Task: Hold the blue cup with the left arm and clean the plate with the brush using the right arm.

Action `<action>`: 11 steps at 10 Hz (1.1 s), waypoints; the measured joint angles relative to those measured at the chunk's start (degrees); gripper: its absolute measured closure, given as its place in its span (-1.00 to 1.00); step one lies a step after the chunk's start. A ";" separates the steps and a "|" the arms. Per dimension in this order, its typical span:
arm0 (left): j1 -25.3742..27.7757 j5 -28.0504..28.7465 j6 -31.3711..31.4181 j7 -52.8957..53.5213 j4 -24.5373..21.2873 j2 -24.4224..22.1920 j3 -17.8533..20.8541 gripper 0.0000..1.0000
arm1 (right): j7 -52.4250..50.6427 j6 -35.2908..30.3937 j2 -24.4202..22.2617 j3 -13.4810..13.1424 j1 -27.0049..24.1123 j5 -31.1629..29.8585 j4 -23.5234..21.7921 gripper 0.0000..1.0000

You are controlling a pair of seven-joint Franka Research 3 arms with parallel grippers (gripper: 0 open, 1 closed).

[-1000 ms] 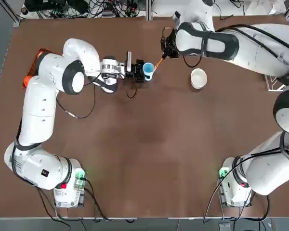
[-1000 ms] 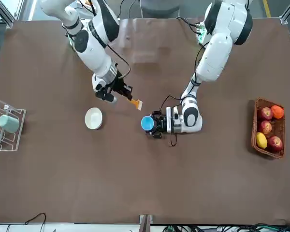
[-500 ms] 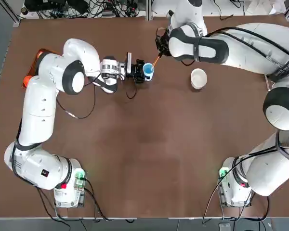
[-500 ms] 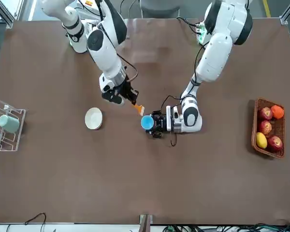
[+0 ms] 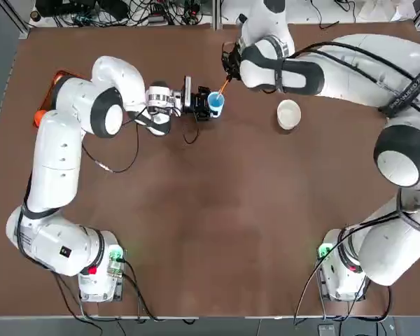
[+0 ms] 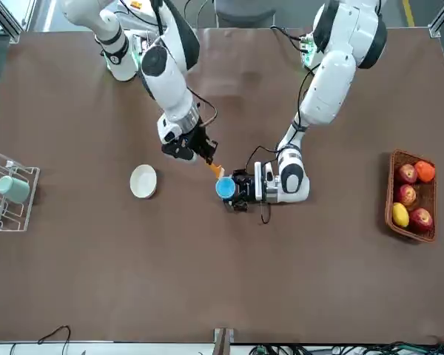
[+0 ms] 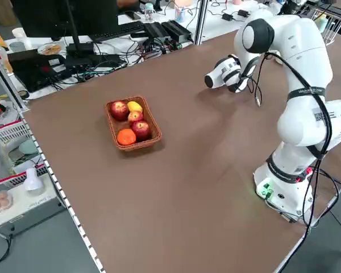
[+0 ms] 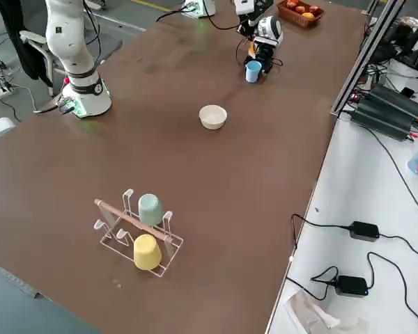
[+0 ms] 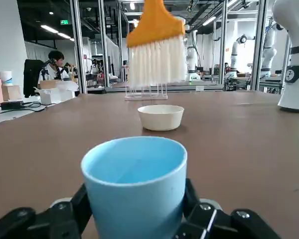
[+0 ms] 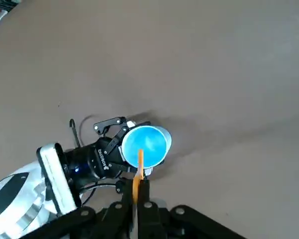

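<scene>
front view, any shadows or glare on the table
front view: soft dark shadow beside the fruit basket, thin one at the plate, pale sheen on the table toward the robot's side; right wrist view: blurry shadow spreading out beside the blue cup

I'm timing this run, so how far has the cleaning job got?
Done: the left gripper holds the light-blue plastic cup, and the right gripper is closed on the orange-handled brush with pale bristles.

In hand: the brush is poised above the cup's mouth, apparently to go in.

Left: the small cream-white round dish sits apart on the table; if that is to be brushed, the brush isn't there yet.
</scene>
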 joint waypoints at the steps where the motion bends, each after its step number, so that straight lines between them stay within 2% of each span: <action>1: 0.00 0.00 0.00 0.00 0.00 0.00 0.00 -0.47 | 2.05 0.13 0.48 0.00 0.39 -2.54 0.31 0.90; 4: -0.01 0.00 -0.02 0.00 -0.01 0.00 0.00 -0.46 | 7.09 0.15 1.82 0.00 1.03 -7.95 1.99 0.90; 11: -0.02 0.00 -0.02 0.00 -0.04 0.00 -0.01 -0.46 | 7.70 0.42 4.24 -0.02 1.71 -8.31 2.85 0.90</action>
